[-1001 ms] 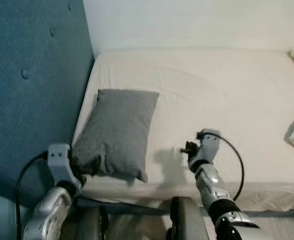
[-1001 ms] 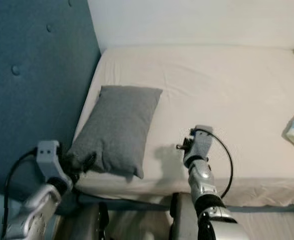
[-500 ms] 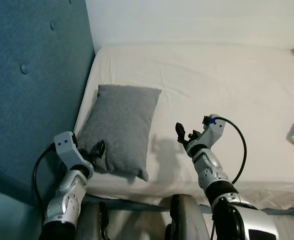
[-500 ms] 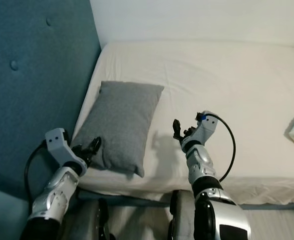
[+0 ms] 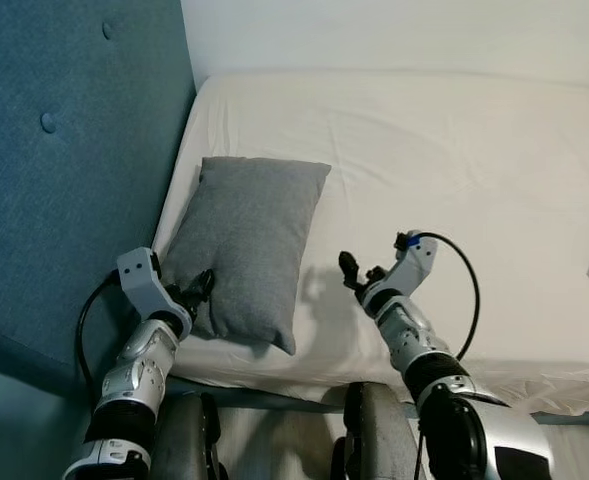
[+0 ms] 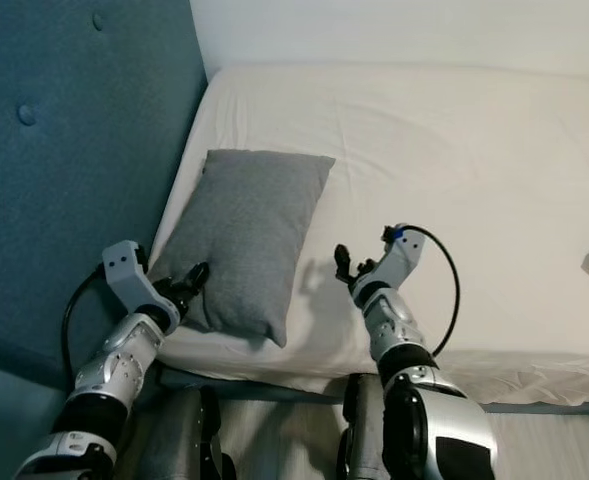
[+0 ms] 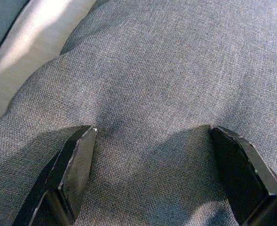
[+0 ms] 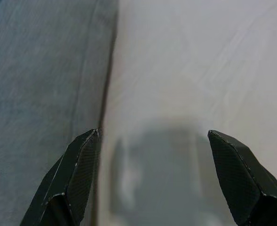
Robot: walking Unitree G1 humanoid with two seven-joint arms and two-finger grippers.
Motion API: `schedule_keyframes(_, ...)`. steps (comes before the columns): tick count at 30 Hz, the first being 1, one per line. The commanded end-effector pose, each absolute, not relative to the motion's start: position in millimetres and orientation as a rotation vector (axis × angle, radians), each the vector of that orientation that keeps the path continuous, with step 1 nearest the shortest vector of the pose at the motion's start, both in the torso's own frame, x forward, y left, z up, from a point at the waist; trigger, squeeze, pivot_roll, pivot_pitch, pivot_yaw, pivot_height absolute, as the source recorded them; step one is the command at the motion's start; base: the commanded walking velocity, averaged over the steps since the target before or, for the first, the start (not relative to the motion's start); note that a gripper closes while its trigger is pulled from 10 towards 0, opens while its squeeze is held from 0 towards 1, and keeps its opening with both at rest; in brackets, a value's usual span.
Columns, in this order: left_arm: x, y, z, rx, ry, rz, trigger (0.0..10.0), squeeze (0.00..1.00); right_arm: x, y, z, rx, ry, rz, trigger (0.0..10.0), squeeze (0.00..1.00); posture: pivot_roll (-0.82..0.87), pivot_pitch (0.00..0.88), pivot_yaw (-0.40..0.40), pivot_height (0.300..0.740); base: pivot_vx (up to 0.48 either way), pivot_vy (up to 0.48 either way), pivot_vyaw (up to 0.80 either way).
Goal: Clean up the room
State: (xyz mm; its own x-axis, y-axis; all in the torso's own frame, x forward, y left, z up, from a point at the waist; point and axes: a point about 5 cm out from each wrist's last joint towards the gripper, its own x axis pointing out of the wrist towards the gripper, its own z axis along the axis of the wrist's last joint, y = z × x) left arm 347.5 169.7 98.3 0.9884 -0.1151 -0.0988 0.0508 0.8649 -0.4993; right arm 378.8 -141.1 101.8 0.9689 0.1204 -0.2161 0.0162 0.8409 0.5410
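Left gripper jaws spread over grey pillow — right gripper jaws over white sheet beside it (bed cropped).

Head cameras looking down at bed, wrist cameras close over pillow and sheet, shared

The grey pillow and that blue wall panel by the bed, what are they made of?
The grey pillow looks like coarse woven fabric, matte; the left wrist view shows a fine crosshatch weave, dimpling softly. The blue wall panel seems to be upholstered, padded cloth with a matte nap: button tufts dent it. Exact fibres cannot be told.
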Motion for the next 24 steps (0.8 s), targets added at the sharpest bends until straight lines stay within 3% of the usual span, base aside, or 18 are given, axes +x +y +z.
schedule_keyframes(1, 340, 158, 82, -0.557, 0.205, -0.141, 10.0, 0.00, 376, -136, 95, 0.599, 0.293, 0.057, 10.0, 0.00, 0.10, 0.365, -0.039, 0.585, 0.000, 0.000, 0.00)
schedule_keyframes(4, 334, 139, 82, -0.600, 0.212, -0.273, 10.0, 0.00, 375, -127, 93, 0.595, 0.321, 0.088, 10.0, 0.00, 0.11, 0.363, -0.039, 0.585, 0.000, 0.000, 0.00)
schedule_keyframes(9, 329, 130, 83, -0.636, 0.214, -0.343, 10.0, 0.00, 376, -121, 94, 0.582, 0.335, 0.111, 10.0, 0.00, 0.12, 0.360, -0.043, 0.585, 0.000, 0.000, 0.00)
schedule_keyframes(13, 305, 110, 86, -0.730, 0.242, -0.525, 10.0, 0.00, 378, -102, 101, 0.542, 0.344, 0.203, 10.0, 0.00, 0.13, 0.359, -0.048, 0.585, 0.000, 0.000, 0.00)
schedule_keyframes(24, 294, 106, 85, -0.725, 0.251, -0.582, 10.0, 0.00, 379, -95, 104, 0.512, 0.346, 0.241, 10.0, 0.00, 0.13, 0.358, -0.053, 0.585, 0.000, 0.000, 0.00)
